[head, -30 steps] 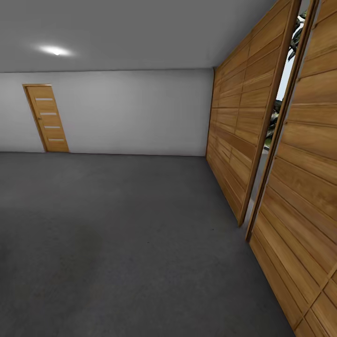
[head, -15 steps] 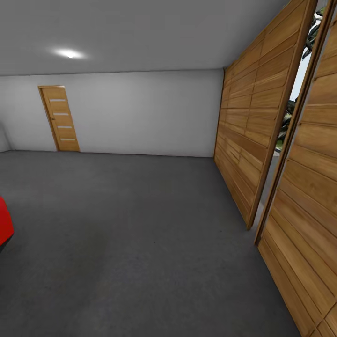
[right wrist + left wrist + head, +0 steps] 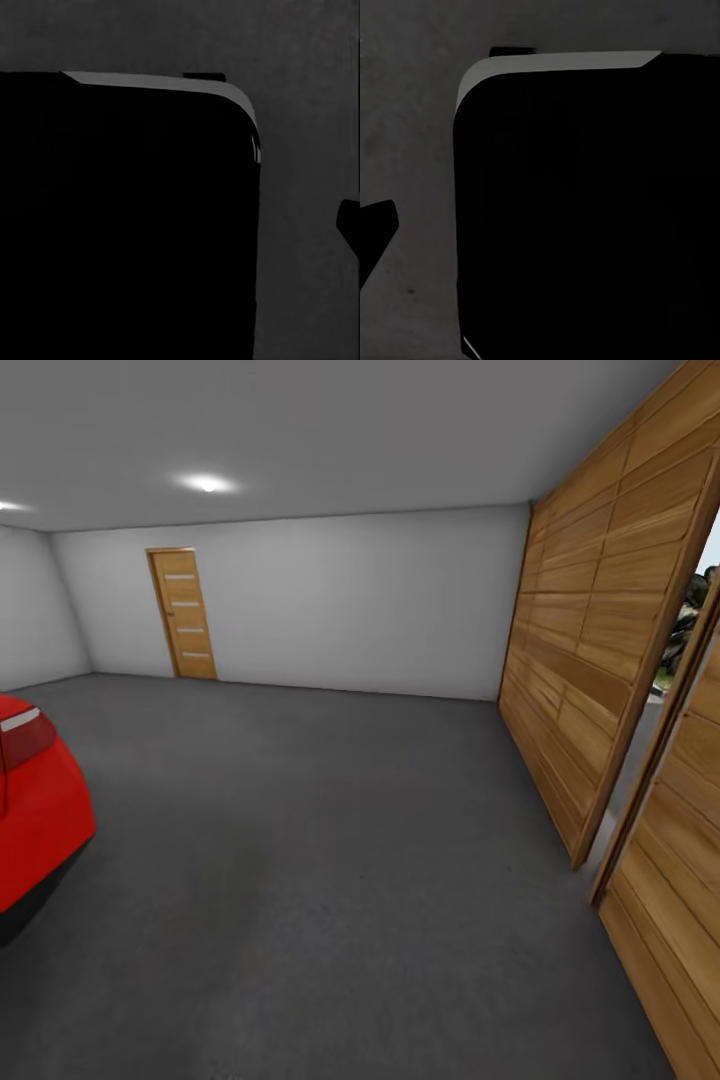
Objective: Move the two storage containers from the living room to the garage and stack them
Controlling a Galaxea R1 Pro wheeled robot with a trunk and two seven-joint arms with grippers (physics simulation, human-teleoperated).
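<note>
**Robot standing in the garage, storage containers out of sight**

At nine o'clock in the head view, the rounded rear of a red car (image 3: 35, 810) is sitting on the floor (image 3: 320, 880), its dark lower edge resting close to the concrete. Above it, at ten o'clock, a pale side wall (image 3: 30, 620) is meeting the far wall (image 3: 350, 600) in a corner. A narrow wooden door (image 3: 183, 614) with four small light panes is standing shut in that far wall, near eleven o'clock. Two ceiling lights (image 3: 205, 483) are glowing overhead. The dark grey floor is stretching across the middle of the garage. From one o'clock round to five o'clock, big wooden-plank sliding doors (image 3: 590, 660) are lining the wall, with a narrow gap (image 3: 665, 690) between two panels showing daylight and some foliage.

In the left wrist view, a large black rounded body (image 3: 577, 210) is covering the grey floor (image 3: 405, 135), with a small dark shape (image 3: 375, 225) at the edge. In the right wrist view, a similar black body (image 3: 127, 217) is hanging over the same floor (image 3: 307, 112). Whether either hand is wide or narrow cannot be told.
</note>
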